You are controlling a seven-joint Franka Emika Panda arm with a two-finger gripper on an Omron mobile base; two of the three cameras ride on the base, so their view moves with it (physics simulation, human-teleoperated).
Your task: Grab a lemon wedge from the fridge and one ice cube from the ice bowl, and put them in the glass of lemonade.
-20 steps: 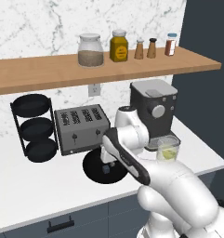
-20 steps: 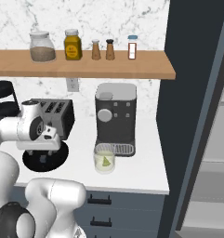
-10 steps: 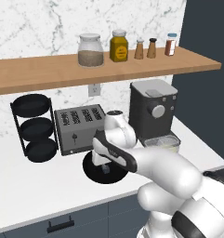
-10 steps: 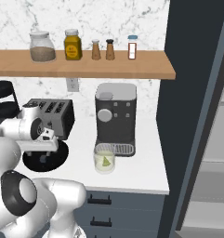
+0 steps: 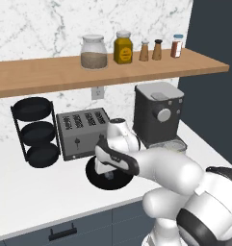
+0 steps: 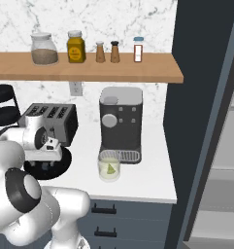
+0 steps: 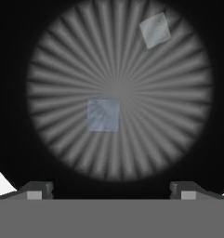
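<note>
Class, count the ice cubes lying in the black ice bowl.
2. One ice cube lies near the middle of the ice bowl, left of centre in the hand view; the other ice cube sits near the upper right. Others may be hidden beyond the frame.

1. Ice cubes: two, one ice cube [image 7: 103,115] near the middle of the dish floor and a second cube [image 7: 154,29] well apart from it.
2. Ice bowl [image 7: 20,56]: one wide black dish on the counter.
3. Glass of lemonade [image 6: 109,166]: one, with one lemon wedge [image 6: 109,168] inside it, as far as the small view lets me judge.
4. Toaster [image 5: 81,132]: one, with four slots.
5. Coffee machine [image 6: 121,123]: one.
6. Tiered rack [image 5: 35,131]: one, holding three black bowls.
7. Shelf [image 5: 45,74]: one, carrying five containers: one big glass jar [image 5: 94,52], one yellow jar [image 5: 122,47], two small brown shakers [image 6: 107,52] and one red-banded bottle [image 6: 138,49].
</note>
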